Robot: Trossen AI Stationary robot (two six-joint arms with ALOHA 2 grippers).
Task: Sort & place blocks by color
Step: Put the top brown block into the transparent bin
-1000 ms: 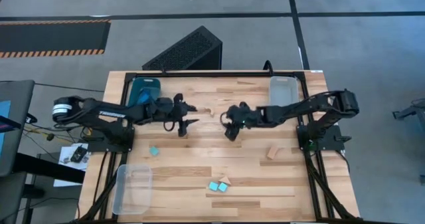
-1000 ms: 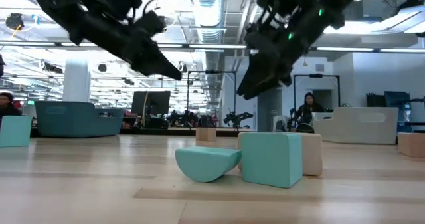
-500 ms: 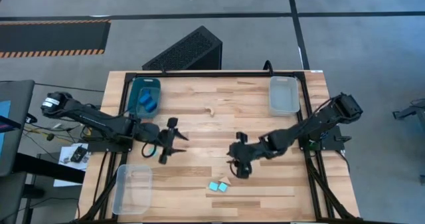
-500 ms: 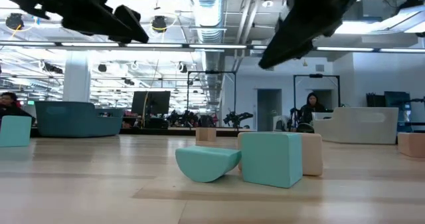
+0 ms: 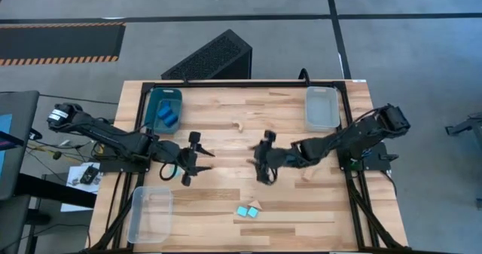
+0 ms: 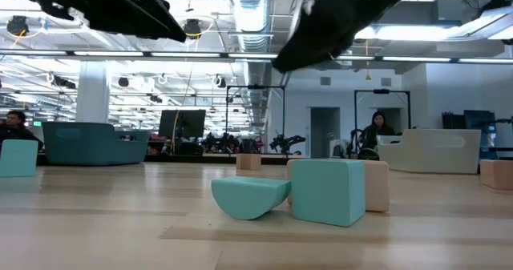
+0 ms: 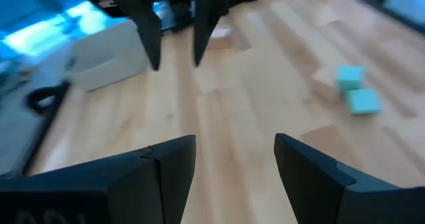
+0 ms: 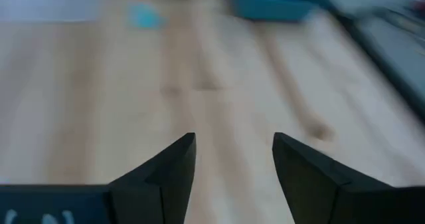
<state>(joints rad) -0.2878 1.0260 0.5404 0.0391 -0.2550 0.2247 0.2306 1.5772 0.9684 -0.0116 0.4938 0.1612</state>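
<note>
Two turquoise blocks [image 5: 248, 211] lie flat on the table near its near edge, with a tan block [image 5: 254, 204] touching them. They fill the low view's foreground as turquoise blocks [image 6: 327, 190]. A single turquoise block [image 8: 143, 16] lies by my left arm. One tan block [image 5: 306, 174] sits under my right arm, and a small one [image 5: 239, 126] lies farther off. Blue blocks [image 5: 167, 115] rest in the teal bin [image 5: 155, 96]. My left gripper [image 5: 197, 162] and right gripper [image 5: 257, 160] hover open mid-table, facing each other and holding nothing.
A clear bin [image 5: 321, 108] stands at the far right corner and another clear bin [image 5: 150, 213] at the near left corner. Bare wood lies between the two grippers. A black perforated box [image 5: 211, 56] sits on the floor beyond the far edge. People sit in the room behind.
Both arms left the far middle of the table. My left gripper swung toward the near left and then held still. My right gripper rose and moved toward the near edge by the turquoise pair, then came back toward the table's middle and left. No block has moved.
</note>
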